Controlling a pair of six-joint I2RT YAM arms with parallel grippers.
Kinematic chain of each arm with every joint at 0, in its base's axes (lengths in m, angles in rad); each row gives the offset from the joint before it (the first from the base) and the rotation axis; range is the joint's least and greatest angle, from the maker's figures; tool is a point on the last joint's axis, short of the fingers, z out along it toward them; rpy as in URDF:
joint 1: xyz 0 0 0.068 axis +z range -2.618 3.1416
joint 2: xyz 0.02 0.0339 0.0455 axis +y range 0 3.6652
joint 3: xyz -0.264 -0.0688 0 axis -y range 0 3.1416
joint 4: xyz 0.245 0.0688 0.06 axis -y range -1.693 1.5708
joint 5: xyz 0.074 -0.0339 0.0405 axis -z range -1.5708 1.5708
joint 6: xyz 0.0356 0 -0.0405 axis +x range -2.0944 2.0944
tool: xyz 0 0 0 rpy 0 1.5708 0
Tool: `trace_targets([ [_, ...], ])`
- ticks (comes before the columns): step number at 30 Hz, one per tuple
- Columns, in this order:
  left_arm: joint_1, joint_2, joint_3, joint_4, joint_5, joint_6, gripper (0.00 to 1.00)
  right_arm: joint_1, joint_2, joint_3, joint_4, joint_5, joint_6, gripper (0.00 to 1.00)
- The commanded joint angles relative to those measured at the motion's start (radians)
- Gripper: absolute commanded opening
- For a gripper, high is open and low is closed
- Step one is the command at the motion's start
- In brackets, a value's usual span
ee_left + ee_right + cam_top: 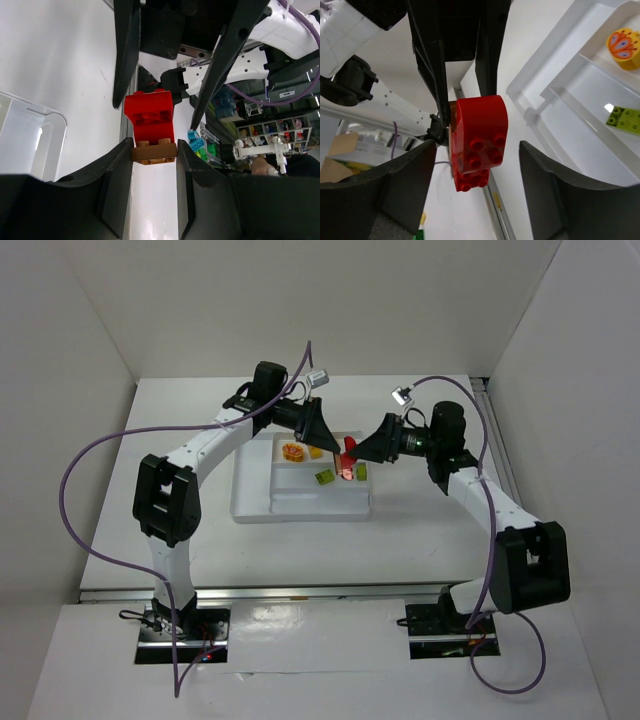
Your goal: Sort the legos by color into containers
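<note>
The left fingers (pixel 117 175) pinch a brown brick (pixel 154 151) joined to a red brick (pixel 479 130). In the top view the pair is at centre frame, over the upper-right corner of the white tray (pixel 255 502). The right fingers (pixel 545 175) are spread wide on either side of the red brick.

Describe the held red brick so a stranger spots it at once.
Find the white tray mid-table and look above its right end. There the left gripper pinches a brown brick carrying the red brick. Unlike the green bricks lying in the tray, it is held aloft.
</note>
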Motion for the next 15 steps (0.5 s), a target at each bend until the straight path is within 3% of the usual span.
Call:
trace_targets([
  [1, 0.001, -0.042, 0.0, 0.052, 0.051, 0.002, 0.0, 0.037, 0.017, 0.001, 0.155, -0.06, 0.069, 0.72],
  [4, 0.001, -0.042, -0.011, 0.063, 0.051, 0.002, 0.0, 0.046, 0.017, 0.001, 0.184, -0.049, 0.078, 0.55],
  [6, 0.001, -0.042, -0.011, 0.063, 0.051, -0.01, 0.0, 0.046, 0.017, 0.001, 0.184, -0.049, 0.078, 0.35],
  [9, 0.001, -0.042, -0.011, 0.063, 0.051, -0.01, 0.0, 0.046, -0.009, -0.011, 0.166, -0.009, 0.078, 0.21],
  [15, 0.011, -0.061, -0.029, 0.063, 0.051, 0.0, 0.0, 0.046, -0.055, -0.036, 0.055, 0.086, 0.012, 0.2],
])
